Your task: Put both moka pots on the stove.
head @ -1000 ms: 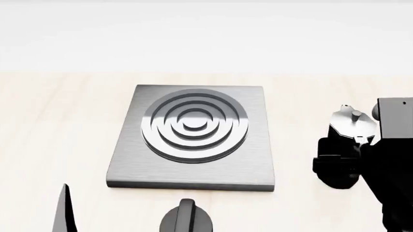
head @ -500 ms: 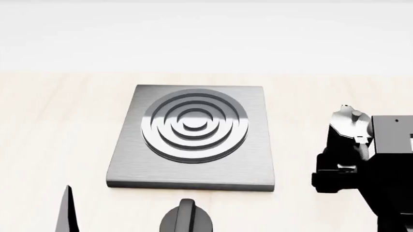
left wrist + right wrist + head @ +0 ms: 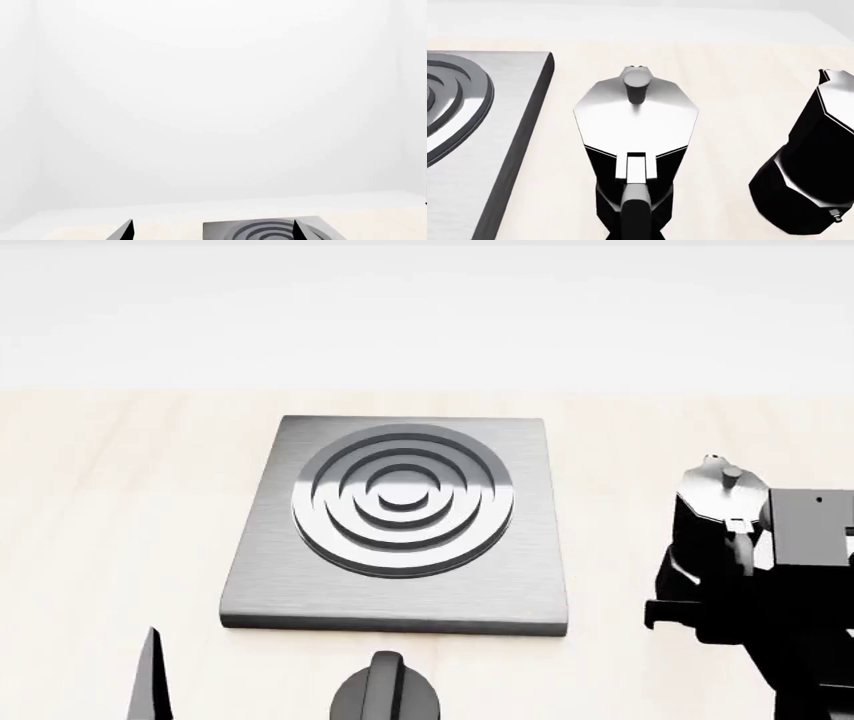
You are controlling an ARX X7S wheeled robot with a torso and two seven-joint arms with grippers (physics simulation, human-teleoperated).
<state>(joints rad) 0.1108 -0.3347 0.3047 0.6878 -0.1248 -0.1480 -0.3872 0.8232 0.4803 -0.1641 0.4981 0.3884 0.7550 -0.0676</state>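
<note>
Lower now than a second ago, the right gripper (image 3: 801, 570), jaw state unclear, is down at the handle of the nearer moka pot (image 3: 635, 150) beside the stove (image 3: 400, 530); next comes grasping its handle (image 3: 637, 207)

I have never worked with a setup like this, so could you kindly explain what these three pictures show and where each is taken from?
It is a simulated two-armed robot. One picture looks down from its head at a pale table with a square grey stove and a round black knob. The right arm's camera sits just behind one moka pot, with a second pot beside it, both off the stove. The left arm's camera mostly faces the blank wall; its gripper holds nothing. Whether the right gripper has closed yet is unclear.
</note>
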